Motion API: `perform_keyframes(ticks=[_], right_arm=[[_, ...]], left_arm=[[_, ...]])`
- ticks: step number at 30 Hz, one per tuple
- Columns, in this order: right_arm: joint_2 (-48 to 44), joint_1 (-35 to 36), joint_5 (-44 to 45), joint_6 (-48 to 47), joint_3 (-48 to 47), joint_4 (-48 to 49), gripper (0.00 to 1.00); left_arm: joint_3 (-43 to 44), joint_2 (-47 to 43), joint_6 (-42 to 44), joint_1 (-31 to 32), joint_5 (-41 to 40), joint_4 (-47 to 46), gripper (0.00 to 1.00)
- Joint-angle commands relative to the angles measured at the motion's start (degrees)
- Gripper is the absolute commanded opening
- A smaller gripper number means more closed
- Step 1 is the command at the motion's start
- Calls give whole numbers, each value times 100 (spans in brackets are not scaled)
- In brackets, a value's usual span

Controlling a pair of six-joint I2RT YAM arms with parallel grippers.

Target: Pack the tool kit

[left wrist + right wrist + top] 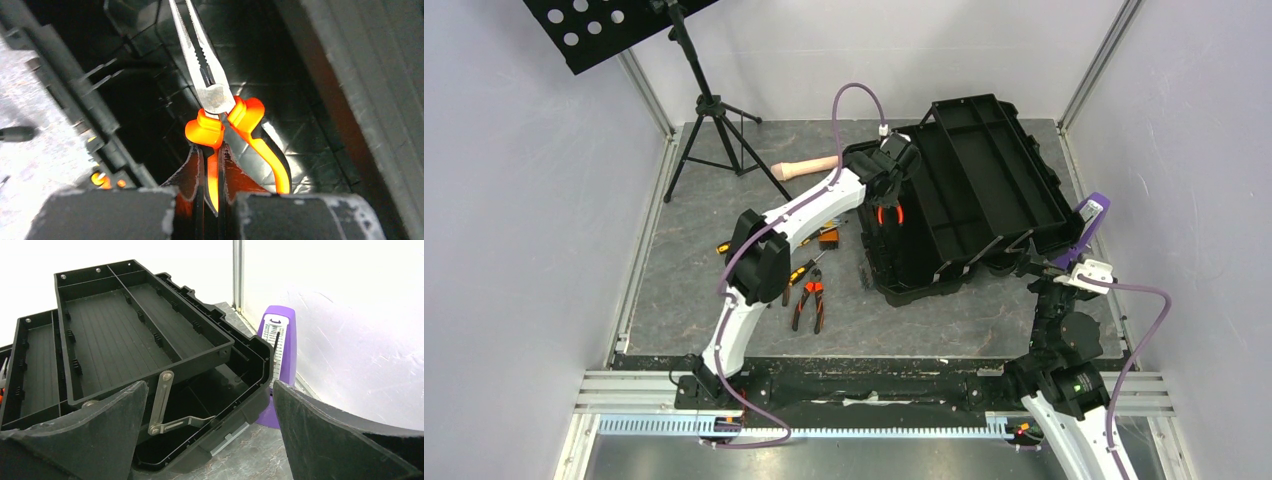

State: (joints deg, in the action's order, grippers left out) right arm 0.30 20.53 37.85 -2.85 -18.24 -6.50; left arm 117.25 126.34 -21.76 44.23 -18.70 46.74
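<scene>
Pliers (pixel 214 95) clamped by one handle in my left gripper (pixel 212 200), nose into the toolbox's (pixel 994 170) left side; my right gripper (pixel 208 390) gapes empty near its right end.

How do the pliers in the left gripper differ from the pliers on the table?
Grip: the held pliers are clamped by a handle in the left gripper; the table pliers lie untouched. Place: the held pliers are over the open toolbox; the table pliers rest flat on the table, left of the toolbox. Both have orange on their handles.
</scene>
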Motion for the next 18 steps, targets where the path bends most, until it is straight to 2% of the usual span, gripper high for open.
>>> perform_keyframes(ticks=[1,8,10,12,18], right_arm=[[-530,34,217,74,54,215,98],[-539,38,244,92,48,157,98],[-531,40,235,100,37,143,98],[-522,34,235,109,28,122,98],[-478,38,228,109,34,123,98]], left_arm=[[576,211,-147,25,525,-422,2],[645,774,-612,-117,715,-1051,3],[612,898,-733,-180,829,-1279,6],[542,967,-776,-212,945,-1535,13],[440,894,-620,-222,877,-1724,41]])
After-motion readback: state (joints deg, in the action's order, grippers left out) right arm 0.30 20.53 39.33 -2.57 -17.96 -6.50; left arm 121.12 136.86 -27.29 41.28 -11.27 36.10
